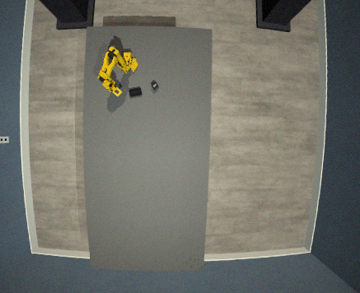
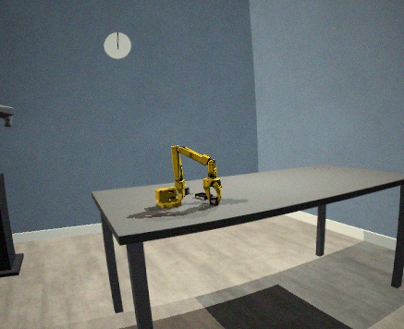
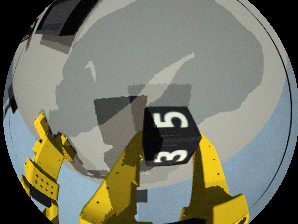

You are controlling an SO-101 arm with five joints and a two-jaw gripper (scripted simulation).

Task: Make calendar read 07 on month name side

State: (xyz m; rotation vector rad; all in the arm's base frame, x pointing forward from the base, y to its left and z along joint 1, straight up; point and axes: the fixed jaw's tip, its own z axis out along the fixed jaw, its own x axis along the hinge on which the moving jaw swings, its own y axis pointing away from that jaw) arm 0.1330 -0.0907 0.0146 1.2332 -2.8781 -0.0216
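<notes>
Wrist cam showed the jaws of the gripper [image 1: 117,91] [image 2: 214,199] [image 3: 171,137] clamped on a cube [image 2: 214,201] [image 3: 171,135], 5 and 3 readable; top hid those digits but showed another cube [image 1: 155,86] near the tray [image 1: 135,91] [image 2: 200,196].

A black cube [image 3: 167,136] shows white 5 and 3.
</notes>
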